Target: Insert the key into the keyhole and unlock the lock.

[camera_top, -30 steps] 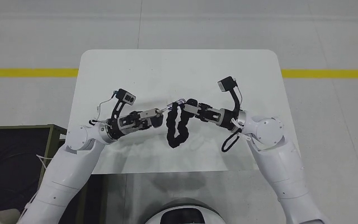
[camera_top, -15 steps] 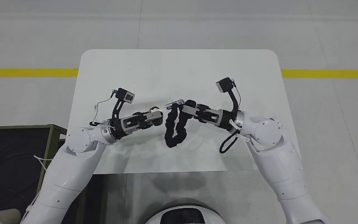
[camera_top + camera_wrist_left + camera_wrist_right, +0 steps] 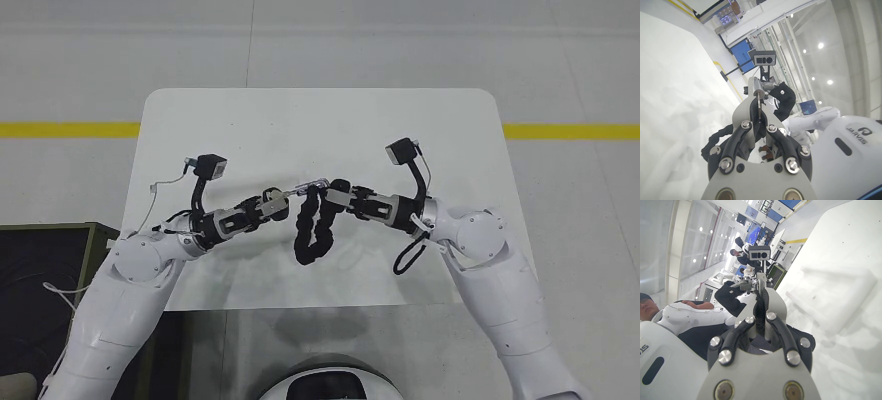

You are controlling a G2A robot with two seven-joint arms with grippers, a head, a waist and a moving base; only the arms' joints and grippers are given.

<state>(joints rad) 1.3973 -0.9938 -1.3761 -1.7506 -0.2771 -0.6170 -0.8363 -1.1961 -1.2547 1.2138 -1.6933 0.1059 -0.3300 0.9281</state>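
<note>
A silver lock (image 3: 314,186) with a black fabric-covered chain (image 3: 310,236) is held above the white table (image 3: 420,130), between both grippers. My left gripper (image 3: 276,203) is shut on the key (image 3: 759,107), whose blade sits in the keyhole (image 3: 758,93) at the end of the lock cylinder (image 3: 753,84). From the other side, my right gripper (image 3: 340,193) is shut on the lock body (image 3: 745,284). In the right wrist view the right gripper (image 3: 759,295) has the black chain sleeve (image 3: 727,297) beside it. The chain loop hangs down toward the table.
A dark box (image 3: 40,262) stands on the floor off the table's left edge. A yellow floor line (image 3: 570,131) runs behind the table. Bare tabletop lies all around the arms.
The left wrist has rolled, its camera swinging outward to the left, turning the key in the lock. The right arm and lock have barely shifted.
</note>
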